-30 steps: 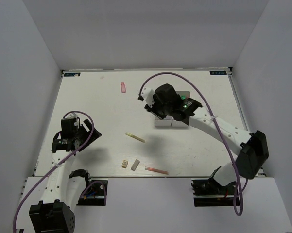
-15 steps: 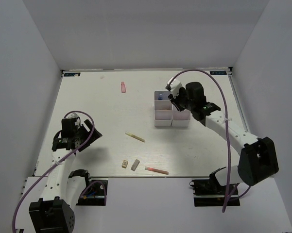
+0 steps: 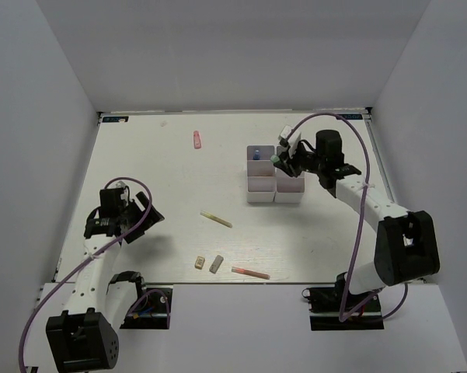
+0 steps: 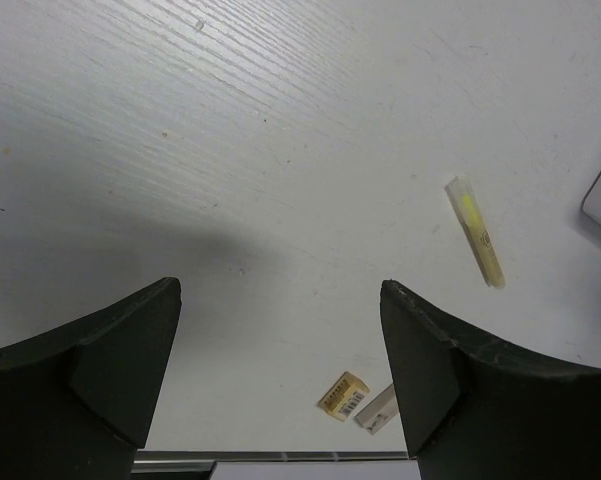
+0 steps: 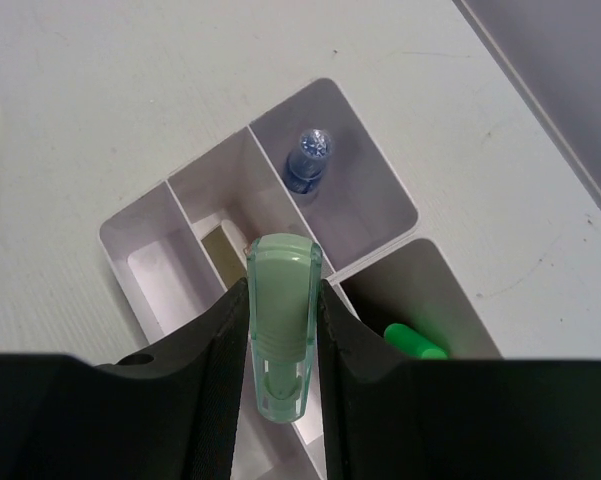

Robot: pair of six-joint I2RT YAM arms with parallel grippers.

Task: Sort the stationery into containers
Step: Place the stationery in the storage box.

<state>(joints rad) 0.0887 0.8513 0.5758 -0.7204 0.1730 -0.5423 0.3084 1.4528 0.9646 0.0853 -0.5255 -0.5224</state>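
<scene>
White wood-grain table (image 3: 163,175), grey walls (image 3: 217,54) around; left end effector (image 4: 280,290) spread empty, right end effector (image 5: 279,302) clamping green marker (image 5: 284,335).

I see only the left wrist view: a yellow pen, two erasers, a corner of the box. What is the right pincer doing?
Observer: The right pincer holds a pale green marker over the box.
Operator: Is something already inside the box?
Observer: Yes, a blue pen stands in one compartment.
Operator: Is any marker loose on the table?
Observer: Yes, a pink marker lies alone at the far side.
</scene>
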